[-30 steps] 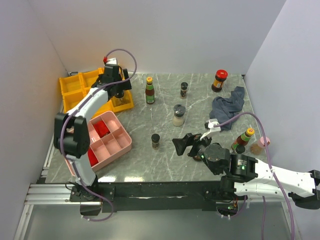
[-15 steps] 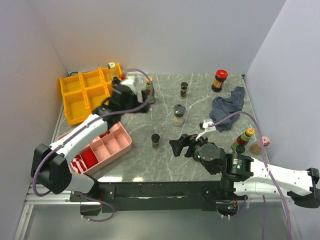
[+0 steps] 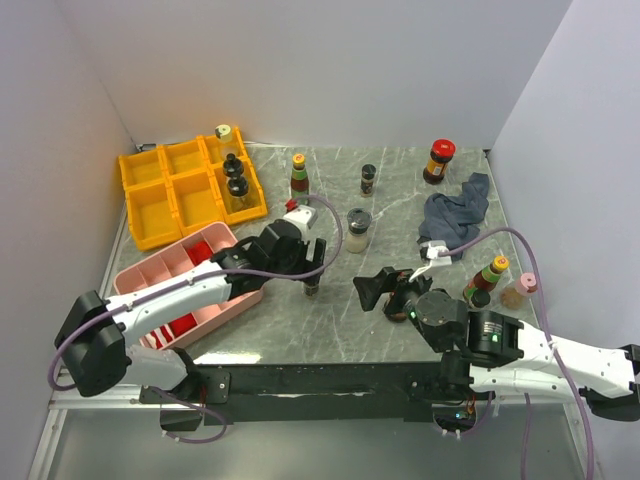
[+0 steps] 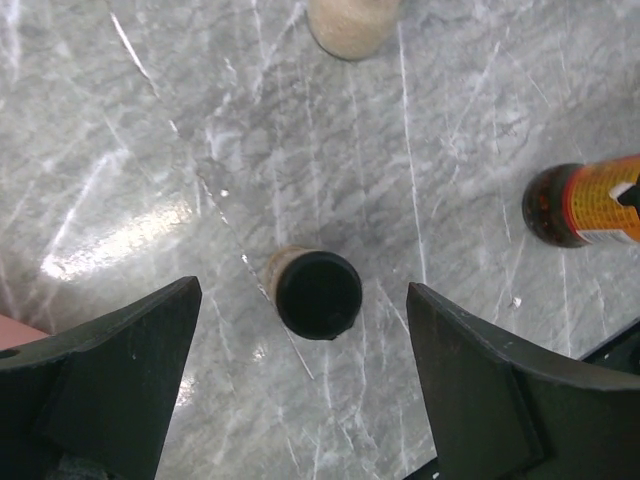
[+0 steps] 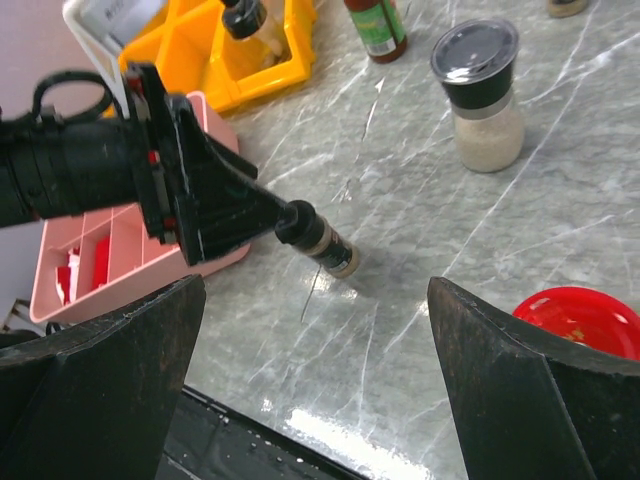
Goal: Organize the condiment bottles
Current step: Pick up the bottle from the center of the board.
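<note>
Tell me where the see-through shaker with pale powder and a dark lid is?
In the top view, the clear dark-lidded shaker of pale powder stands upright near the centre, in front of the small black-capped spice jar and just beyond the left gripper.

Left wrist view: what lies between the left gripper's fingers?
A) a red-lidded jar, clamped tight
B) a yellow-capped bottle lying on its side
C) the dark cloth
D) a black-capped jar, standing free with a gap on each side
D: the black-capped jar stands on the table between the spread fingers of the left gripper, touching neither.
</note>
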Robot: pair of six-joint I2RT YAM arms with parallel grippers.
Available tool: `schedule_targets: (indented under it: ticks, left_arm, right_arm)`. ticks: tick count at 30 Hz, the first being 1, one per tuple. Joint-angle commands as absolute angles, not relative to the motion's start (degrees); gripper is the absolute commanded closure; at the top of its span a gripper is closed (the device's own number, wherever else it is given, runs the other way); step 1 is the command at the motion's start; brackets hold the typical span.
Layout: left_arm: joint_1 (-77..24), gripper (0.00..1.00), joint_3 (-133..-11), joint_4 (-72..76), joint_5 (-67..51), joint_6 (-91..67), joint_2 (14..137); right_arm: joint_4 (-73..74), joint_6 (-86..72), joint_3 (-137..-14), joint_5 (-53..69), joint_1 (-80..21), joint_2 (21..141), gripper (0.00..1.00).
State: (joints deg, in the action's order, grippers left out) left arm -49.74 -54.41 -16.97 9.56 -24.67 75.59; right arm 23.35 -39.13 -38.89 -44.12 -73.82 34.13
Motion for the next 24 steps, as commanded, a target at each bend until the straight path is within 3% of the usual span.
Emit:
schedule_targets:
  ticks: [1, 21, 24]
  left_arm:
    - [-51.76, 0.12, -54.75, -15.2, 10.02, -24.0, 77.16]
    - [-55.63, 0.31, -56.16, -15.3, 17.84, -23.91, 85.96]
    - [-55.63, 0.38, -56.51, -15.12, 18.63, -24.17, 85.96]
  right_arm:
    - [24.87, -39.81, -39.02, -47.9, -73.57, 33.13, 0.0]
    - [24.35, -39.99, -39.29, -47.02, -73.56, 35.07, 0.0]
    - [24.08, -40.08, -38.85, -46.93, -73.57, 34.54, 0.0]
